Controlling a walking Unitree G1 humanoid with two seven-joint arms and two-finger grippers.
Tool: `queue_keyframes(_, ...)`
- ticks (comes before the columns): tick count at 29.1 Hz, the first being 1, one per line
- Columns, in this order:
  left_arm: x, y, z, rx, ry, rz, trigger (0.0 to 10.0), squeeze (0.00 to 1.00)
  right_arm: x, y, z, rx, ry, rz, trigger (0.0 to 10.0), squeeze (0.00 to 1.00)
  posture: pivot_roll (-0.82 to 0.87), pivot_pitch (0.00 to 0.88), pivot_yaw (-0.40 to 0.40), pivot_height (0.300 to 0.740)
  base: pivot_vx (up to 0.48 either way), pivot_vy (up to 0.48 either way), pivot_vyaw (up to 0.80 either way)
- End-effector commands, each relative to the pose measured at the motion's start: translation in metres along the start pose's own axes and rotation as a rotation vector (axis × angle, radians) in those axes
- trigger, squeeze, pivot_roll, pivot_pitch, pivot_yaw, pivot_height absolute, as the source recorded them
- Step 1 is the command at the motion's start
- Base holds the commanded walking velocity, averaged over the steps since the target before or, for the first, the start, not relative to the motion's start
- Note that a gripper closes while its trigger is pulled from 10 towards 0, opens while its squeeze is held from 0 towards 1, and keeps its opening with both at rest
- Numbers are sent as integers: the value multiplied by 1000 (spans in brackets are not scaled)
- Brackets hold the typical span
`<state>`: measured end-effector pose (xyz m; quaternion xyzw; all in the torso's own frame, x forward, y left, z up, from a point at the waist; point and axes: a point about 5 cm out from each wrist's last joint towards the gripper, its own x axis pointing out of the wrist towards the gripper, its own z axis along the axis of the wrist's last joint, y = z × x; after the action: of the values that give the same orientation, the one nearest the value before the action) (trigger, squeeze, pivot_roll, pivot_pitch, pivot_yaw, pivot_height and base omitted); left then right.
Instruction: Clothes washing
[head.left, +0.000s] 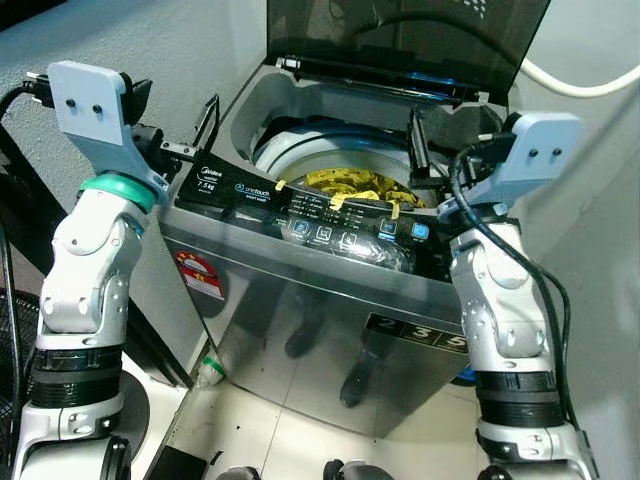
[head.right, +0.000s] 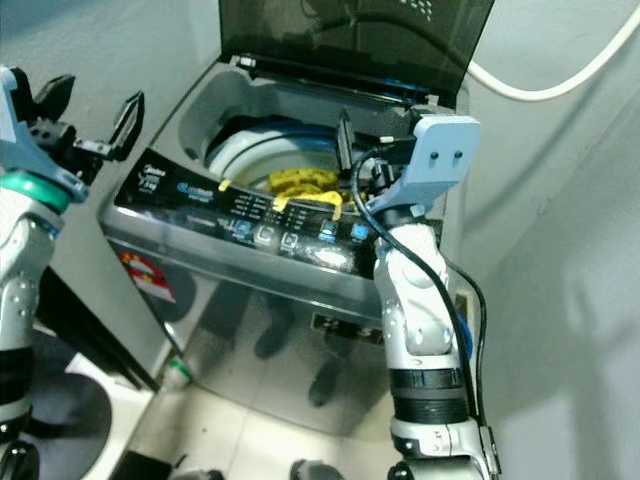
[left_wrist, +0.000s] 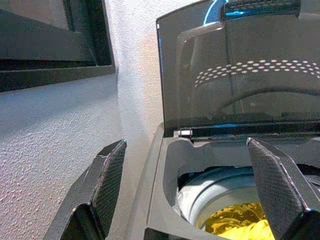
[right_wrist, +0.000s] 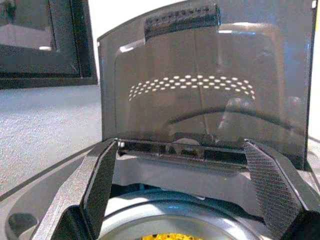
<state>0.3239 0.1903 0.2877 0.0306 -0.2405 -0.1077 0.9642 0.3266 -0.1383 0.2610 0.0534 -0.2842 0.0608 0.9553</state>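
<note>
Two tools hover spread wide and empty at the top-loading washing machine (head.left: 330, 330): the left tool (head.left: 185, 125) by its left front corner, the right tool (head.right: 375, 135) above its drum's right rim. Beyond the panel, yellow clothes (head.left: 350, 185) lie inside the drum (head.left: 290, 150). Behind, the tinted lid (right_wrist: 200, 90) stands raised.

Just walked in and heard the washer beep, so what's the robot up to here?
The robot stands at a top-loading washing machine with its lid raised. Yellow clothing lies in the drum. The left claw hovers open at the machine's left edge, the right claw open above the drum's right side. Neither holds anything.
</note>
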Motion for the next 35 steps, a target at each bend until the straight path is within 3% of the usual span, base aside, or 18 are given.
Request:
queue_keyframes(1, 5, -3, 2, 11, -10, -18, 10000, 0, 7, -1, 2, -13, -19, -14, 10000, 0, 50, 0, 55, 740, 0, 0, 0)
queue_keyframes(15, 4, -5, 4, 13, -11, -30, 10000, 0, 11, -2, 3, -19, -23, -22, 10000, 0, 57, 0, 55, 740, 0, 0, 0)
queue_keyframes(35, 4, -7, 4, 12, -8, -41, 10000, 0, 11, -1, 0, -23, -13, -26, 10000, 0, 58, 0, 56, 740, 0, 0, 799)
